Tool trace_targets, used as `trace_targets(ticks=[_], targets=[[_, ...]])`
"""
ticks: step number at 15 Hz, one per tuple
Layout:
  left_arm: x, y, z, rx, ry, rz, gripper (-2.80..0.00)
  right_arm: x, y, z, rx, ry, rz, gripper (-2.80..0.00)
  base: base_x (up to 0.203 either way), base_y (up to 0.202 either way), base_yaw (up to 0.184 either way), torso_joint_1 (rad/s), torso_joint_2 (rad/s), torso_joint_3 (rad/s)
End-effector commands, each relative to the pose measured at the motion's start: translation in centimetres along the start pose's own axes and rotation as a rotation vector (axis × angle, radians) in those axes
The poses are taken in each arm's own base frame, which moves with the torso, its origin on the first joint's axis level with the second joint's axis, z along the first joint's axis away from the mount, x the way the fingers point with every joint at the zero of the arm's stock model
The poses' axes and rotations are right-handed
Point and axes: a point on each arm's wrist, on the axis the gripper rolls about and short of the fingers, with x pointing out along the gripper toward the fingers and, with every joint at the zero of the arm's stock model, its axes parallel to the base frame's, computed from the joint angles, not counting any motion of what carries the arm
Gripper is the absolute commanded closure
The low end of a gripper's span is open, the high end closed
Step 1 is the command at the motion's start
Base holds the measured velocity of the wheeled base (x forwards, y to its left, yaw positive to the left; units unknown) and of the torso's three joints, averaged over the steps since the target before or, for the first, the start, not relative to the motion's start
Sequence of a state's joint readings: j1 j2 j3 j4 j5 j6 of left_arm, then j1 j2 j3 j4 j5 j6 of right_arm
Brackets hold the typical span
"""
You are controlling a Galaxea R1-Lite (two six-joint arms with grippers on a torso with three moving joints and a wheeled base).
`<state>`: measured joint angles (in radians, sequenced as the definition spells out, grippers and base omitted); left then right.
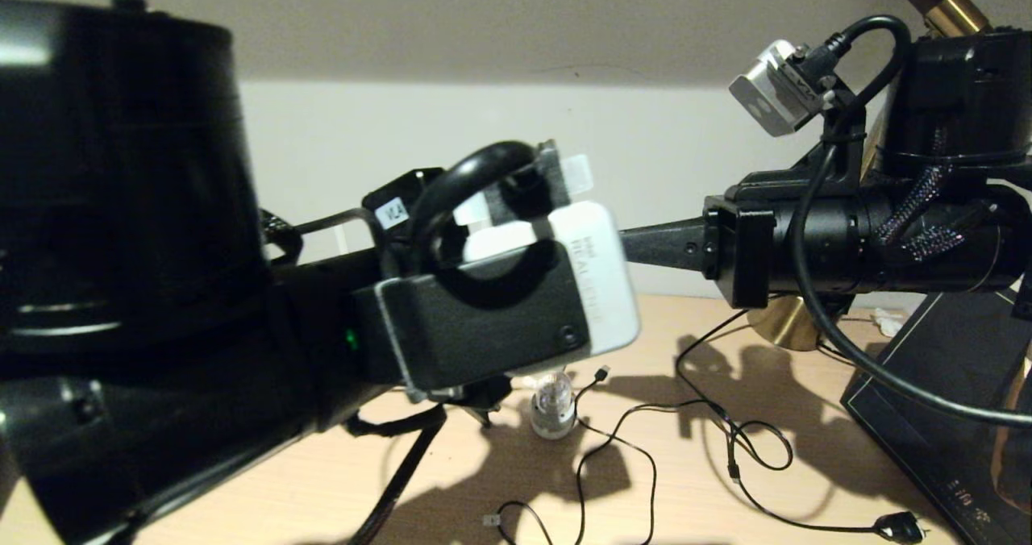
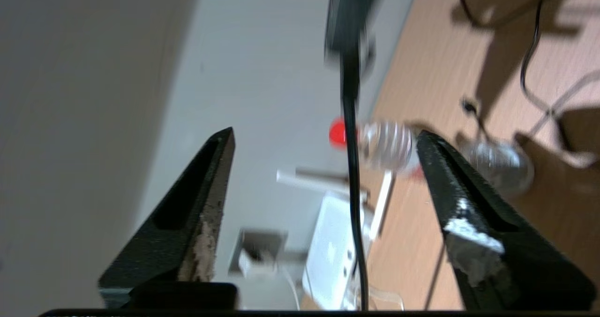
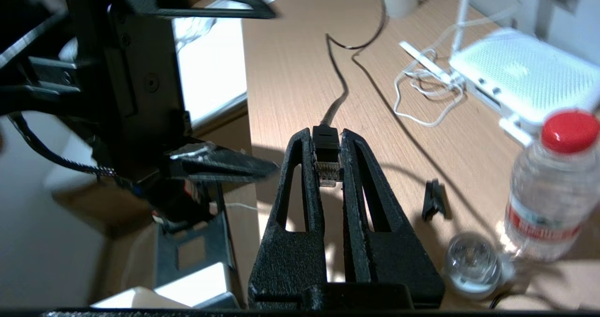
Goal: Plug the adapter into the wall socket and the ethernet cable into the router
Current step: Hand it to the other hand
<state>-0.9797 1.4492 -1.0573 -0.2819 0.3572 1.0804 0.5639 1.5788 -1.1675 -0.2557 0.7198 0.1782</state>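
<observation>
One ethernet cable (image 3: 326, 155) pinched inside right claw (image 3: 329, 164)

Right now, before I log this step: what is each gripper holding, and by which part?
The right gripper pinches the ethernet cable by its connector. The left gripper is open and holds nothing.

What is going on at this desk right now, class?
The right gripper is shut on the clear-tipped connector of the thick black ethernet cable, holding it above the wooden desk. The flat white router lies further off by the wall, the cable not yet plugged in. The left gripper is open and holds nothing. A clear plastic bottle with a red cap stands near the router.
</observation>
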Motion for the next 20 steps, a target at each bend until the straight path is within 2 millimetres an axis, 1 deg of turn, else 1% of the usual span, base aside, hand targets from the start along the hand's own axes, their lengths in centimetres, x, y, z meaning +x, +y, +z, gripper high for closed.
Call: trace_targets(ticks=[1, 3, 4, 5, 7, 9, 11, 13, 15, 16, 17, 18, 19, 20], targets=[[-3.1, 0.4, -2.5, -0.004, 0.047, 0.037, -2.8, -0.6, 0.3, 0.4, 0.117, -0.031, -0.056, 0.0, 0.0, 0.0, 0.0, 0.0, 0.0, 0.0], [-3.6, -0.5, -5.0, 0.002, 0.128, 0.041, -2.8, -0.7, 0.4, 1.0, 0.278, -0.067, -0.094, 0.0, 0.0, 0.0, 0.0, 0.0, 0.0, 0.0], [-3.3, -0.5, -5.5, -0.008, 0.132, 0.081, -2.8, -0.7, 0.4, 1.2, 0.367, -0.079, -0.097, 0.0, 0.0, 0.0, 0.0, 0.0, 0.0, 0.0], [-2.3, -0.6, -5.8, -0.017, 0.135, 0.11, -2.8, -0.7, 0.3, 1.4, 0.462, -0.084, -0.1, 0.0, 0.0, 0.0, 0.0, 0.0, 0.0, 0.0], [0.1, -0.7, -6.5, -0.038, 0.114, 0.183, -2.8, -0.4, -0.8, 1.9, 0.634, -0.087, -0.144, 0.0, 0.0, 0.0, 0.0, 0.0, 0.0, 0.0], [2.1, -1.0, -6.8, -0.053, 0.064, 0.243, -2.8, -0.3, -2.1, 3.0, 0.759, -0.093, -0.181, 0.0, 0.0, 0.0, 0.0, 0.0, 0.0, 0.0], [3.5, -1.5, -6.7, -0.029, -0.011, 0.239, -2.8, 0.7, -3.3, 4.2, 0.843, -0.077, -0.202, 0.0, 0.0, 0.0, 0.0, 0.0, 0.0, 0.0], [4.4, -1.7, -6.5, -0.014, -0.129, 0.259, -2.8, 1.6, -4.4, 5.8, 0.931, -0.055, -0.204, 0.0, 0.0, 0.0, 0.0, 0.0, 0.0, 0.0], [5.1, -2.0, -6.4, 0.003, -0.21, 0.258, -2.8, 2.3, -6.0, 6.9, 1.056, -0.01, -0.148, 0.0, 0.0, 0.0, 0.0, 0.0, 0.0, 0.0], [5.4, -2.0, -6.3, 0.016, -0.272, 0.275, -2.8, 2.1, -7.2, 7.0, 1.133, 0.028, -0.1, 0.0, 0.0, 0.0, 0.0, 0.0, 0.0, 0.0], [6.1, -2.1, -6.6, 0.029, -0.323, 0.291, -2.8, 1.6, -8.4, 6.8, 1.195, 0.054, -0.077, 0.0, 0.0, 0.0, 0.0, 0.0, 0.0, 0.0], [6.8, -1.9, -7.6, 0.052, -0.367, 0.301, -2.8, 1.9, -9.5, 6.2, 1.226, 0.066, -0.087, 0.0, 0.0, 0.0, 0.0, 0.0, 0.0, 0.0], [7.4, -2.0, -8.4, 0.068, -0.393, 0.292, -2.8, 2.0, -9.9, 5.9, 1.238, 0.071, -0.093, 0.0, 0.0, 0.0, 0.0, 0.0, 0.0, 0.0], [7.7, -2.0, -8.5, 0.079, -0.423, 0.307, -2.8, 2.0, -10.4, 5.7, 1.246, 0.072, -0.097, 0.0, 0.0, 0.0, 0.0, 0.0, 0.0, 0.0]])
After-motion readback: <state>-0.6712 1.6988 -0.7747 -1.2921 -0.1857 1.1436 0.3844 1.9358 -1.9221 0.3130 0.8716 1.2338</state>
